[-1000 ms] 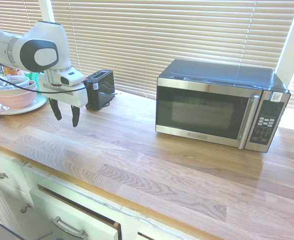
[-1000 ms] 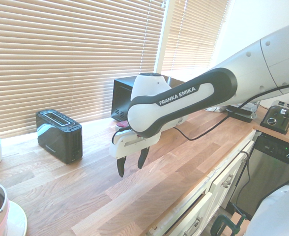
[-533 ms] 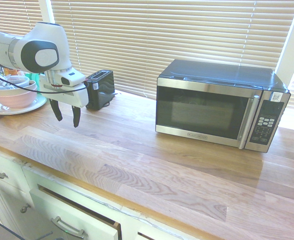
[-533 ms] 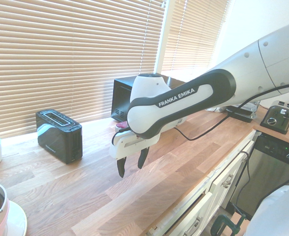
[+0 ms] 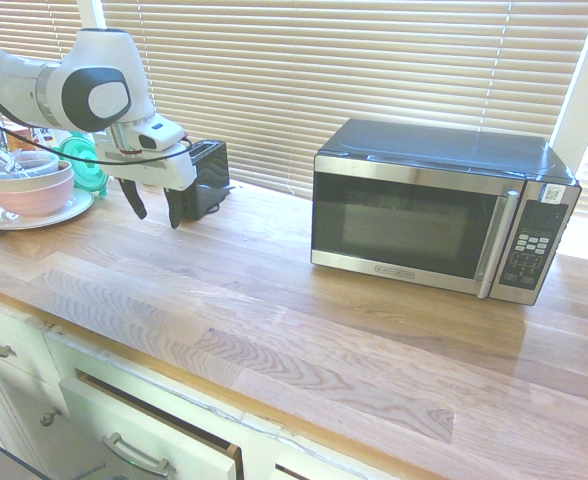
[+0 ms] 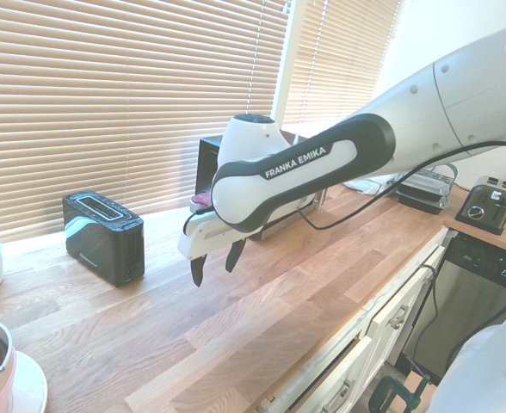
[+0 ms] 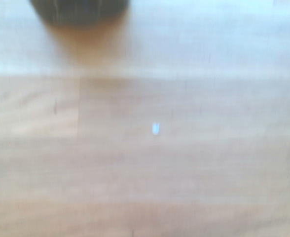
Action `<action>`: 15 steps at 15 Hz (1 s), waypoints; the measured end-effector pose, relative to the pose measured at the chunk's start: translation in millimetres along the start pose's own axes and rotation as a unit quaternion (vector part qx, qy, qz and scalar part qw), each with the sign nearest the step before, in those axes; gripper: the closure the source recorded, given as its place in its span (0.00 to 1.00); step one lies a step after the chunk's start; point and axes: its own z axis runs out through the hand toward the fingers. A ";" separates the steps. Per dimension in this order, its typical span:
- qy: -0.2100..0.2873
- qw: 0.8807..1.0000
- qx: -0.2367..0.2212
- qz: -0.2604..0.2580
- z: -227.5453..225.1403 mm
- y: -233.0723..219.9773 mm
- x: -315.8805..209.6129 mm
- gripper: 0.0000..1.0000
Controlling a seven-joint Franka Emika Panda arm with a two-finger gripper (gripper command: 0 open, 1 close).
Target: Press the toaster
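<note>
While hanging over the wooden counter (image 5: 304, 310), the claw (image 6: 212, 262) is pointing down with its two dark fingers (image 5: 134, 197) spread wide, gripping nothing and touching nothing. Its tips are hovering clear of the wood, near the toaster (image 6: 103, 237) but apart from it. That small black toaster is standing upright by the blinds (image 5: 354, 70), with only bare countertop lying between. A microwave (image 5: 439, 208) is sitting well apart along the counter, and stacked bowls (image 5: 26, 182) are resting on a plate (image 5: 54, 213) behind the arm.
</note>
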 end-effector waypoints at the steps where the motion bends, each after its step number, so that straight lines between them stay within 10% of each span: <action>1: 0.005 1.000 0.004 -0.006 -5.6 -4.9 2.3 0.00; 15: 0.066 0.994 0.023 -0.087 -52.1 -86.7 36.7 0.00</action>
